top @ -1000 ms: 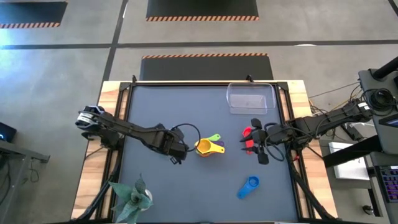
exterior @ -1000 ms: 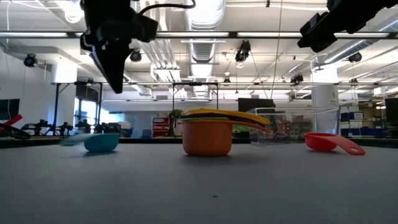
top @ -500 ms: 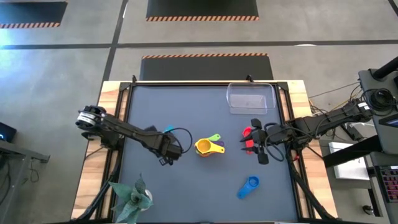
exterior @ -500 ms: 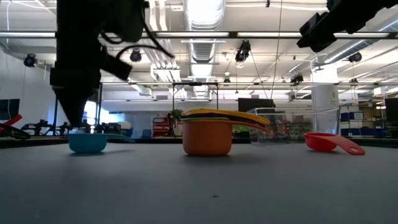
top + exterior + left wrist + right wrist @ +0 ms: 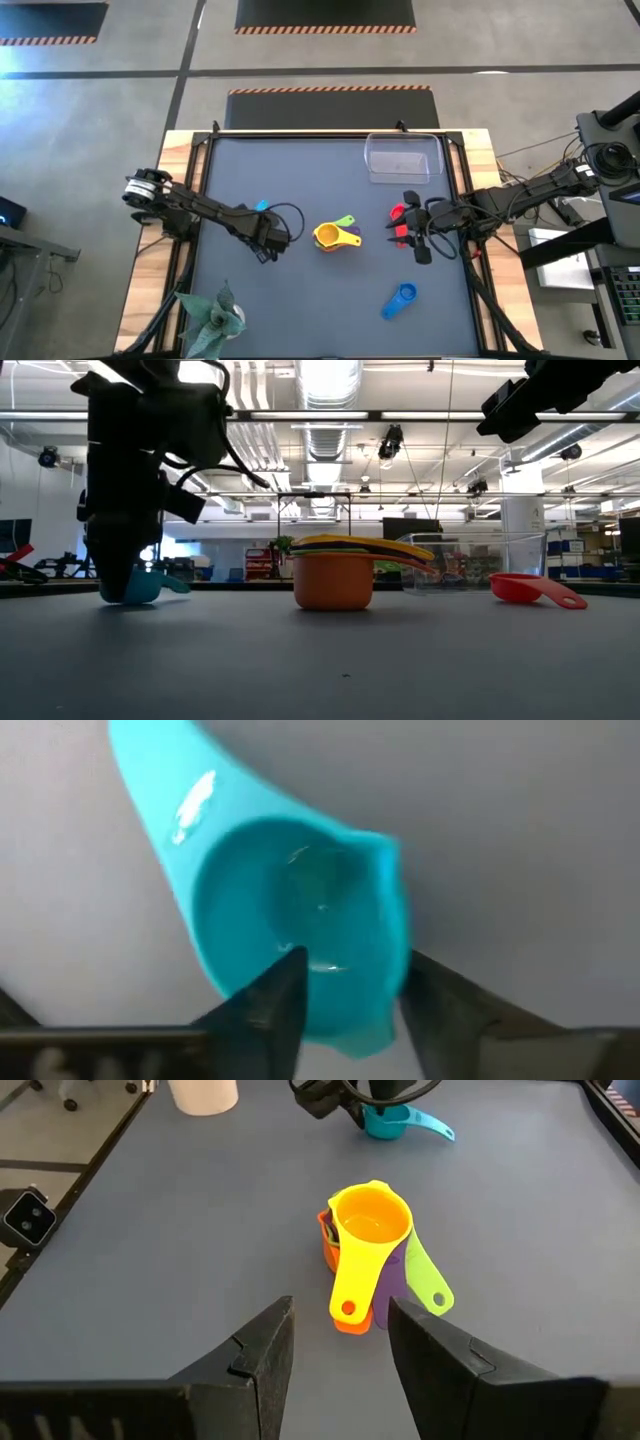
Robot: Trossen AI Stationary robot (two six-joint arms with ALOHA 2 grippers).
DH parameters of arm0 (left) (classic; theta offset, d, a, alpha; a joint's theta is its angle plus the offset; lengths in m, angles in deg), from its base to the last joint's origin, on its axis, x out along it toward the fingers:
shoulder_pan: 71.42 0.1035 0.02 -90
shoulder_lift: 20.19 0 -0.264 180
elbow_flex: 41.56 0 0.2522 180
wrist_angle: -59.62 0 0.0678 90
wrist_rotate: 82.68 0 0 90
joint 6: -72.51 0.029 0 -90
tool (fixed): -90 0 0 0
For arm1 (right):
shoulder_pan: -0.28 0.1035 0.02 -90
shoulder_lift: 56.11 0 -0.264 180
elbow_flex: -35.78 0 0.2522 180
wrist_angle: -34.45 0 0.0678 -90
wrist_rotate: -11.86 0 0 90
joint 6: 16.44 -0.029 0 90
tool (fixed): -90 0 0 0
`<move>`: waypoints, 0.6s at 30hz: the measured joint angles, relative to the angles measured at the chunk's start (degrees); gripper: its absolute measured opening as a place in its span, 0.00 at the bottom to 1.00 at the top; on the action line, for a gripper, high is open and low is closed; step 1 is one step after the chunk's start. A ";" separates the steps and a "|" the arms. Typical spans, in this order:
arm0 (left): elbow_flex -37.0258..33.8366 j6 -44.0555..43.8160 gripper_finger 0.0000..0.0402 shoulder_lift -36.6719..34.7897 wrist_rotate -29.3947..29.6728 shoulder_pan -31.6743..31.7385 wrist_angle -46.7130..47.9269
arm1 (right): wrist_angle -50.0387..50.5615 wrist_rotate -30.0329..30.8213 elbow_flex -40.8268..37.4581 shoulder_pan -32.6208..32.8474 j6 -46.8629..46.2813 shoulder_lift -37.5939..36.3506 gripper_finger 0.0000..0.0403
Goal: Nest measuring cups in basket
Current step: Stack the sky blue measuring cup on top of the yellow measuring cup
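Note:
The teal cup (image 5: pixel 300 920) stands on the table at the left. My left gripper (image 5: pixel 266 240) is open over it, with one finger in the bowl and one outside the wall. The cup's handle (image 5: pixel 262 206) sticks out toward the far edge. At the middle stands an orange cup with yellow on top and purple and green handles between, nested as one stack (image 5: pixel 336 236). A red cup (image 5: pixel 525 588) lies at the right, and my right gripper (image 5: pixel 408 230) hangs open above it. The blue cup (image 5: pixel 400 298) lies near the front right. The clear basket (image 5: pixel 402 158) sits at the far right. My left gripper comes at the teal cup from above, pointing down. One finger (image 5: pixel 270 1010) is inside the bowl and the other (image 5: pixel 445 1015) is outside the wall (image 5: pixel 392 960). Whether either finger touches the wall, I cannot tell. The cup rests on the table.
A potted plant (image 5: pixel 212 318) stands at the near left corner. Bare table lies between the stack (image 5: pixel 365 1230) and the basket, and along the near edge. The room shows beyond the far edge.
My left gripper has gone from beside the stack toward the table's left edge and down onto the teal cup, and it has opened. The teal cup has slid a little and turned on the table.

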 joint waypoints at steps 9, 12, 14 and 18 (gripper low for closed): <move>2.57 3.79 0.03 0.00 2.70 -0.21 0.30 | 0.02 0.02 0.00 0.00 -0.01 0.00 0.37; 5.65 6.90 0.03 0.00 4.82 -0.56 0.73 | 0.02 0.00 0.00 0.00 -0.02 0.00 0.37; 8.49 10.77 0.03 0.00 6.19 -1.21 0.65 | 0.02 0.00 0.00 0.00 -0.02 0.00 0.37; 15.57 17.92 0.03 0.00 10.22 -3.03 1.56 | 0.04 0.01 0.00 0.00 0.23 0.00 0.37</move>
